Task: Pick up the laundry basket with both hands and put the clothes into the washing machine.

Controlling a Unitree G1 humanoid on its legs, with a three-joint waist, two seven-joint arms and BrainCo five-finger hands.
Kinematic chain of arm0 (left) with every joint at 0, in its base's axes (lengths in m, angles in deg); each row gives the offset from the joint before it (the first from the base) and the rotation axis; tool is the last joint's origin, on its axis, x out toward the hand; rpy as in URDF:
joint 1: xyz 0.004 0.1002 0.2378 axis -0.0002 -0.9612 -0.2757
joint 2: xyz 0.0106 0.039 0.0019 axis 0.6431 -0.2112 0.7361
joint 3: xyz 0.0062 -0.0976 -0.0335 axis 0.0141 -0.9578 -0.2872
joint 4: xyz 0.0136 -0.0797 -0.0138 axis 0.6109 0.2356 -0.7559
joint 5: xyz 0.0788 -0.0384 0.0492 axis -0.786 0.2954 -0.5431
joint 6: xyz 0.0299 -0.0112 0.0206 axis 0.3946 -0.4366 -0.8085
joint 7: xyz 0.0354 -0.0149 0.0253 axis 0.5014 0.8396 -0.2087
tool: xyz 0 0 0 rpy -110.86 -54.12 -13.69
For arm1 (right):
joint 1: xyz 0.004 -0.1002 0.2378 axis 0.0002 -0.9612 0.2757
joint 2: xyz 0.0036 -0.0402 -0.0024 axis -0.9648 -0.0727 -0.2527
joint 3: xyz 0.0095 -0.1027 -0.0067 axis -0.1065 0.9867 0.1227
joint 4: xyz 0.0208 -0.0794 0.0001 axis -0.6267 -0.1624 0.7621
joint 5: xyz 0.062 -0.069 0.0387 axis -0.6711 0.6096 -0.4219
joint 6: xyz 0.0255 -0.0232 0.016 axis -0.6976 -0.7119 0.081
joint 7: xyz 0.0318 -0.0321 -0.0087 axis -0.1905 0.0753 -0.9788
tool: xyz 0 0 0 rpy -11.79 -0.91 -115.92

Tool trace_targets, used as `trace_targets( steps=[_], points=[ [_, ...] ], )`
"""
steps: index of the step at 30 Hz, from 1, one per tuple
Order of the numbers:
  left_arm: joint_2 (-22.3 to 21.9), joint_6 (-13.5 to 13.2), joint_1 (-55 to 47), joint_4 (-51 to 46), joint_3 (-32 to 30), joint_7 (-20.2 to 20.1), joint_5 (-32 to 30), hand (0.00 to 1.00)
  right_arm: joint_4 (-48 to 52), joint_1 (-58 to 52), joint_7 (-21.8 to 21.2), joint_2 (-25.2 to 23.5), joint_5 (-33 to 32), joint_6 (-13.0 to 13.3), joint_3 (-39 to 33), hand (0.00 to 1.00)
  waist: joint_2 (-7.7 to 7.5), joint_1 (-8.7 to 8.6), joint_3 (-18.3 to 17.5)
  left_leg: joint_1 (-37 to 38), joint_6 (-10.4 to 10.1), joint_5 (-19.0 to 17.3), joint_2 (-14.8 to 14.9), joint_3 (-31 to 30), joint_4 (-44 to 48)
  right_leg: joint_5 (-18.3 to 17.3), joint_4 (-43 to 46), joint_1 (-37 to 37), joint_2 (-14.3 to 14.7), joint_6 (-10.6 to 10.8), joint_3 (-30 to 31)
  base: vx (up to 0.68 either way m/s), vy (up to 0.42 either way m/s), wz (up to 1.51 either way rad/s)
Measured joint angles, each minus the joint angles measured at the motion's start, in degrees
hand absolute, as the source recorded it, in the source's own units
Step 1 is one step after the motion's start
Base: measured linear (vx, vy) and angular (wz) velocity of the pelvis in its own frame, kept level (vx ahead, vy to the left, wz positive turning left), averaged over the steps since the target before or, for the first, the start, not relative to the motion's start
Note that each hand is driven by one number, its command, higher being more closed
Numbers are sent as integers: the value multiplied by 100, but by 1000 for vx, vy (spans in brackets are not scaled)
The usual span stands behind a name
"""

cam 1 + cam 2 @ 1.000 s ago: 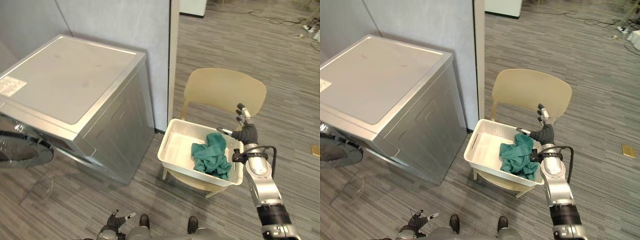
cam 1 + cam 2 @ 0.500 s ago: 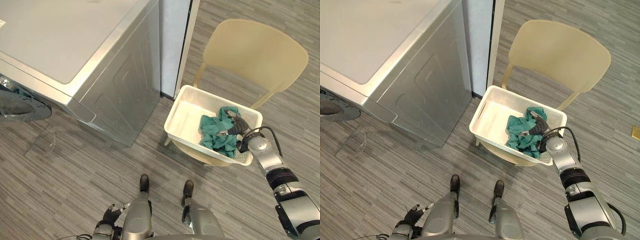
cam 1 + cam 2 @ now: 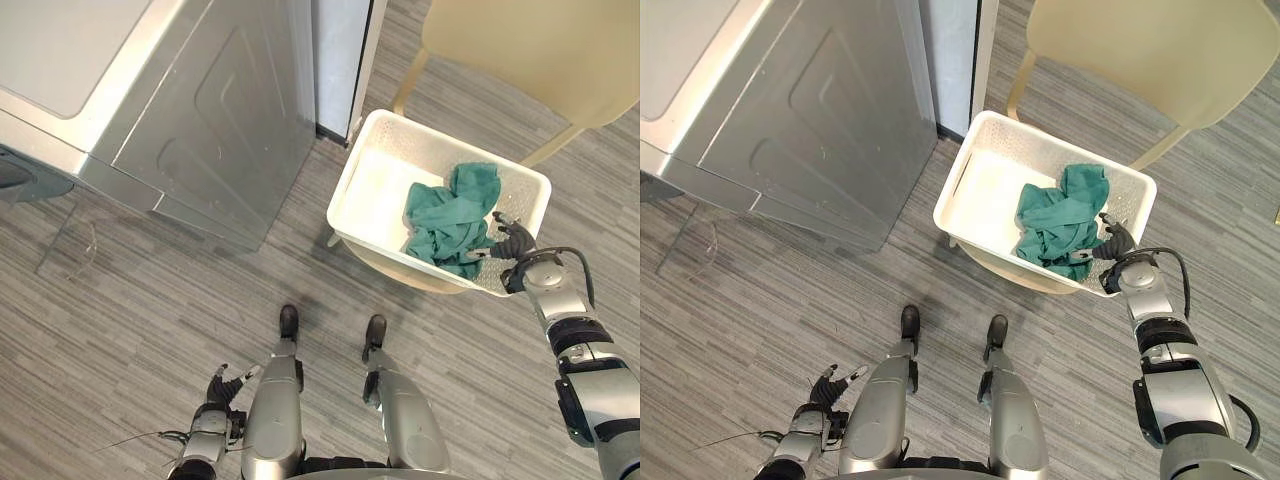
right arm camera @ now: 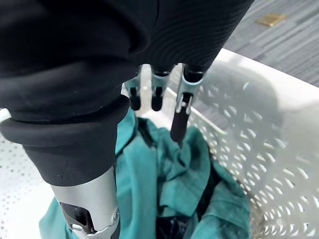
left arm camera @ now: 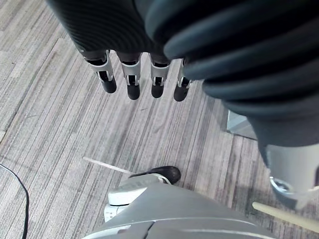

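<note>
- Two hands req'd, yet L hand (image 3: 215,400) hangs low at bottom left of the eye view, well apart from the basket. Risk: a lift w/ R alone tips the load. L fingers (image 5: 130,84) straight & relaxed, holding nothing.
- R hand (image 3: 512,245) is at the basket's near-right corner, right of centre. Risk: the dark tips snag cloth instead of rim, so clothes get dragged out or the hold on the rim comes weak. Wrist bent down over the rim. Fingers (image 4: 156,97) part-extended, pointing into the basket just above the cloth, nothing clasped.
- White laundry basket (image 3: 385,195) sits on the chair seat & covers most of it. Risk: a push at one corner slides or pivots it off. Teal clothes (image 3: 450,215) are bunched in its right half, just beside R hand.
- Beige chair (image 3: 540,50), top right, looks light. Prob. shifts if the basket is shoved.
- Washing machine (image 3: 220,110), upper left, has its side panel toward the basket & its front toward the frame's left edge. The carry must swing round. Risk: clipping the corner or spilling en route.
</note>
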Motion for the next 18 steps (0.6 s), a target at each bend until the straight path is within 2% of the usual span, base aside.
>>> trace_targets(
  steps=[2, 4, 8, 13, 15, 18],
  points=[
    [12, 12, 45, 3, 58, 49, 4, 0, -118, 64, 121, -3, 54, -5, -85, 0, 22, 21, 26, -33, 1, 0, 11, -33, 26, 0, 23, -12, 3, 0, -36, -20, -6, 6],
    [11, 9, 115, 0, 87, 52, 8, 0, -157, 63, 219, -7, 182, -26, -242, 0, 24, 122, 27, -123, 1, 0, 48, -31, 35, 3, 37, -107, 4, -4, -36, 0, 0, 0],
    [5, 13, 254, -25, 86, 91, 59, 0, -248, 229, 420, -29, 215, -66, -286, 0, 48, 146, 49, -493, 25, 55, 65, -48, 19, 46, 28, -422, -11, -16, -136, -20, 4, 9],
    [-51, 16, 376, -395, 89, 221, 187, 0, -273, 325, 733, -28, 250, -74, -368, 0, 92, 279, 167, -870, 22, 76, 68, -138, 68, 63, 41, -717, -23, -17, -255, 25, 1, 13],
    [-120, 15, 539, -695, 110, 315, 198, 0, -275, 370, 850, -29, 460, -76, -354, 0, 181, 296, 225, -1162, 21, 126, 50, -335, 132, 62, 42, -859, -36, -17, -481, 38, 0, 36],
    [-227, -3, 643, -1126, 168, 339, 213, 0, -268, 524, 987, -26, 581, -72, -229, 0, 189, 370, 230, -1459, 16, 131, 43, -376, 245, 61, 76, -1075, -48, -16, -550, 23, 7, 13]
  ],
)
